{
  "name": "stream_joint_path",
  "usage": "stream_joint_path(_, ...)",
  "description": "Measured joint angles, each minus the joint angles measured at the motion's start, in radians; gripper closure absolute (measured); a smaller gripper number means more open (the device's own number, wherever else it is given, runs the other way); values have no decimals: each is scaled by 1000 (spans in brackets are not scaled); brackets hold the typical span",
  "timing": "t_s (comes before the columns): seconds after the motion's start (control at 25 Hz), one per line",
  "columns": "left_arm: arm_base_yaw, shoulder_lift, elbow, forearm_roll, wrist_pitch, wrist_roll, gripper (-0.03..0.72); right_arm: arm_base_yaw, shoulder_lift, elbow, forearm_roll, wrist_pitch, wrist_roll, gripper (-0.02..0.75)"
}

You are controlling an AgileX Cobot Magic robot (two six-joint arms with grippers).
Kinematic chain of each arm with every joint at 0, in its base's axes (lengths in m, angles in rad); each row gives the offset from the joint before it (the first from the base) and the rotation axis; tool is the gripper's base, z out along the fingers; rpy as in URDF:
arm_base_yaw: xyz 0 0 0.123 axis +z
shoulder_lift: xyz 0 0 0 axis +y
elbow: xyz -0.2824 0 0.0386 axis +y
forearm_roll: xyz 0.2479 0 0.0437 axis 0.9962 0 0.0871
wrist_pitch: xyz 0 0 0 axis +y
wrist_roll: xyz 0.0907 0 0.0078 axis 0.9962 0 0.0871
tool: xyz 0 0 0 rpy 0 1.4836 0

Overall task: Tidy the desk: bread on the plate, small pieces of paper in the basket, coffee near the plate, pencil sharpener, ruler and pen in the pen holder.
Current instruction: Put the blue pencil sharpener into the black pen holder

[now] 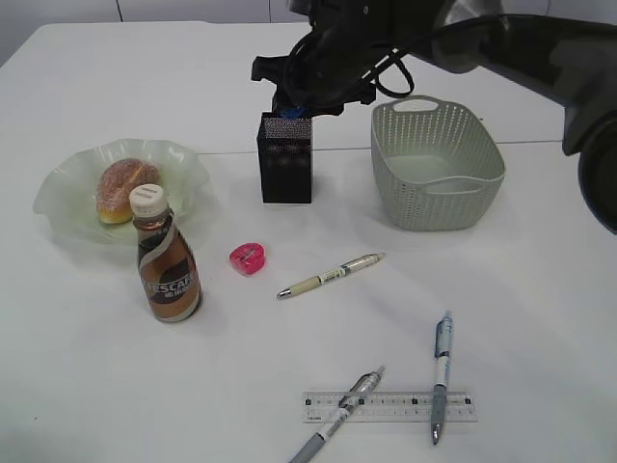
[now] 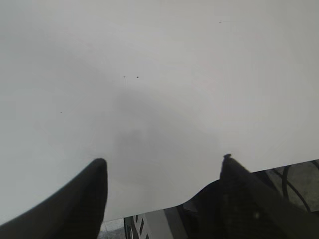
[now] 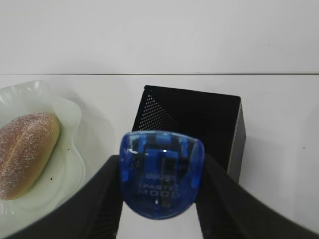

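Right gripper [image 3: 162, 199] fingers [image 3: 102, 199] pinch a blue pencil sharpener [image 3: 162, 174] between them, flat faces clamped from both sides, rounded end toward the camera; it hangs right above the open top of the black mesh pen holder [image 3: 199, 117], not yet inside. In the exterior view the blue piece is only a sliver under the arm, hard to make out, just over the holder's rim. Left gripper [image 2: 162, 172] fingers [image 2: 89, 199] stand spread wide, nothing between them, only bare white desk [image 2: 149, 74] below. Bread [image 1: 123, 188] lies on the pale-green plate [image 1: 67, 203], left of the holder. Coffee [image 1: 166, 258] bottle stands upright just in front of the plate, about touching its rim. Sage-green basket [image 1: 436, 164] sits right of the holder, near but apart. A pink pencil sharpener [image 1: 248, 258] lies on the desk between the bottle and a cream pen [image 1: 331, 275]. Near the front edge the clear ruler [image 1: 388, 406] lies flat with a grey pen [image 1: 339, 417] and a blue pen [image 1: 441, 376] both crossing over it.
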Motion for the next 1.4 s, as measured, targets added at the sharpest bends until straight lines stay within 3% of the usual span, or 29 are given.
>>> stream_joint_path(0.2, 0, 0, 0, 2, -2, 0, 175, 0, 16, -4, 10, -27, 0, 403)
stream_joint_path(0.44, 0, 0, 0, 5, -8, 0, 175, 0, 36, -20, 20, -36, 0, 291)
stream_joint_path(0.64, 0, 0, 0, 6, -9, 0, 175, 0, 36, -20, 22, -33, 0, 273)
stream_joint_path(0.76, 0, 0, 0, 6, -9, 0, 176, 0, 36, -60, 15, 58, -10, 270)
stream_joint_path(1.04, 0, 0, 0, 6, -42, 0, 176, 4, 36, -271, -22, 458, -39, 269)
stream_joint_path(1.4, 0, 0, 0, -9, -76, 0, 176, 39, 36, -314, -13, 515, -79, 278)
